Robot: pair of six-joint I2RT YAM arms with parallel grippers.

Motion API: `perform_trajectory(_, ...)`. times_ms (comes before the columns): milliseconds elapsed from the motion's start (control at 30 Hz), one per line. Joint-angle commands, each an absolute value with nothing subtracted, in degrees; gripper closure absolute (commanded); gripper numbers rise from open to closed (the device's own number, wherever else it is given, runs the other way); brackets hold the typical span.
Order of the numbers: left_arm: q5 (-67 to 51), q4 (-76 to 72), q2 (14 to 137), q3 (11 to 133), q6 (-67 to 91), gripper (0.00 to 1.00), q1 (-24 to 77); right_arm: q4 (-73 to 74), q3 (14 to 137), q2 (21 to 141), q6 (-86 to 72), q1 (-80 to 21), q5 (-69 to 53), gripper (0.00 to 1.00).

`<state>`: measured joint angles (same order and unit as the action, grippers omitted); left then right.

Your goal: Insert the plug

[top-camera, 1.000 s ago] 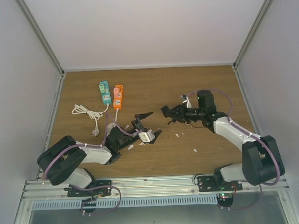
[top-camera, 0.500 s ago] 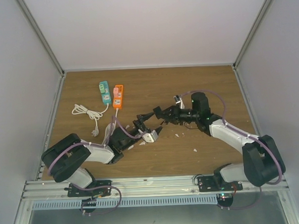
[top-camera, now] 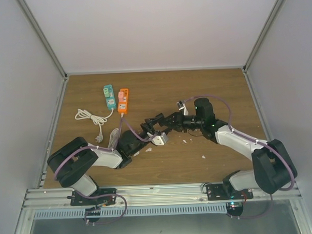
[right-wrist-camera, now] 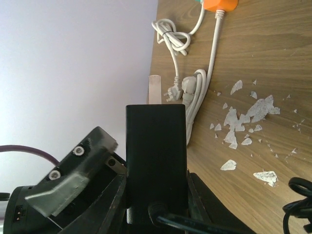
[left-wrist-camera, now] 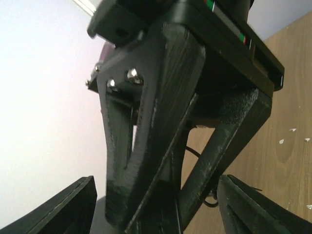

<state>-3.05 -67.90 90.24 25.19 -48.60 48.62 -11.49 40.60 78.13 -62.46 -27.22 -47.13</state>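
Observation:
The plug (right-wrist-camera: 156,161) is a black rectangular adapter block with a thin black lead. My right gripper (right-wrist-camera: 156,195) is shut on it, one finger on each long side. In the top view that gripper (top-camera: 164,122) reaches left over the table's middle and meets my left gripper (top-camera: 157,129). The left gripper (left-wrist-camera: 156,214) is open. Its fingertips (left-wrist-camera: 63,209) stand on either side of the right gripper's black fingers (left-wrist-camera: 146,126) and the block. A teal power strip (top-camera: 109,96) and an orange one (top-camera: 123,100) lie side by side at the back left.
A loose white cable (top-camera: 91,119) with a plug end lies left of the strips. A coiled white lead (right-wrist-camera: 195,92) runs from the orange strip (right-wrist-camera: 220,4). White flakes (right-wrist-camera: 243,117) litter the wooden table (top-camera: 217,88). Grey walls enclose three sides.
My right gripper has carried the black block leftward to the left gripper. The left gripper has moved slightly towards it, and its jaws have narrowed around the right gripper's tips.

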Motion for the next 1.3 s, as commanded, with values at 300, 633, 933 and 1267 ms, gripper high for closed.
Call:
perform_trajectory(300, 2.4, -68.0, 92.0, 28.7, -48.2, 0.36, 48.0, -6.3, 42.9, 70.4, -60.3, -28.7, -46.3, 0.98)
perform_trajectory(633, 8.7, -67.3, 94.5, 31.4, -46.8, 0.16, 46.9, -4.9, 42.7, 69.3, -59.2, -28.8, -46.7, 0.98)
perform_trajectory(933, 8.5, -69.6, 93.5, 30.1, -46.5, 0.18, 46.9, -5.3, 42.0, 69.7, -59.0, -28.8, -46.7, 0.97)
perform_trajectory(1267, 7.4, -67.9, 92.7, 30.3, -45.9, 0.47, 46.8, -4.1, 42.2, 69.6, -57.8, -29.2, -46.6, 0.97)
